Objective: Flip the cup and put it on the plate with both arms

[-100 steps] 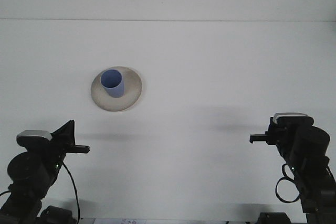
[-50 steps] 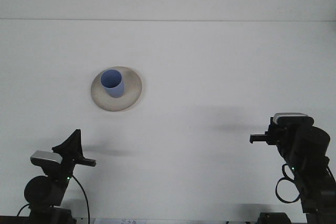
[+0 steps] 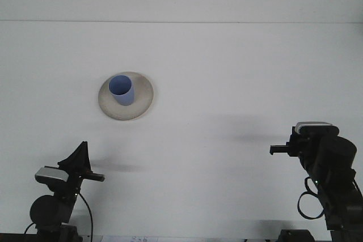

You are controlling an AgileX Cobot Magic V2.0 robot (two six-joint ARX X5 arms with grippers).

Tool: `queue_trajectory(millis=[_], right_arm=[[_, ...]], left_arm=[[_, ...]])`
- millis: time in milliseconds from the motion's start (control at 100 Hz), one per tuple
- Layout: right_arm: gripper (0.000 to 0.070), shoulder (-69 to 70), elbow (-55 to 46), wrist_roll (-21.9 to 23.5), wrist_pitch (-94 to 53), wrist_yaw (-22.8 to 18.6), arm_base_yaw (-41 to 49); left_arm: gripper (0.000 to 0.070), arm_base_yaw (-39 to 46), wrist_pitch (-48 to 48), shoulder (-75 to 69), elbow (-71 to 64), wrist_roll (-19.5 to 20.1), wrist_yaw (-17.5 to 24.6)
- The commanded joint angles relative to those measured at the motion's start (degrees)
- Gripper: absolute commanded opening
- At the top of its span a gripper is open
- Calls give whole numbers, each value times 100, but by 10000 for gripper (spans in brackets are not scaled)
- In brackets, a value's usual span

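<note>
Pincer states: left is closed, you can't tell for the right. Left pincer (image 3: pixel 93 177) sits at 7 o'clock, right pincer (image 3: pixel 276 149) at 4 o'clock, both well apart from the blue cup (image 3: pixel 122 90). Cup stands mouth-up on the plate (image 3: pixel 144 99), 10 o'clock on the white tabletop (image 3: pixel 227 72).

Both arms cut off btm; left fingers closed, right fingers perhaps unreadable.

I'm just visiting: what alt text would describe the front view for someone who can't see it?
A blue cup stands upright, mouth up, on a round beige plate on a white table. Two black robot arms sit low at the near edge, the left gripper and right gripper both well away from the cup.
</note>
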Motion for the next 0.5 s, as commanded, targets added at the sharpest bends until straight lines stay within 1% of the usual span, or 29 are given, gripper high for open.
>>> queue_trajectory(millis=[0, 490], right_arm=[[0, 35, 26, 57, 76, -2, 7], [0, 9, 26, 57, 76, -13, 50]], left_arm=[[15, -7, 63, -13, -109, -15, 20], [15, -7, 55, -13, -109, -15, 20]])
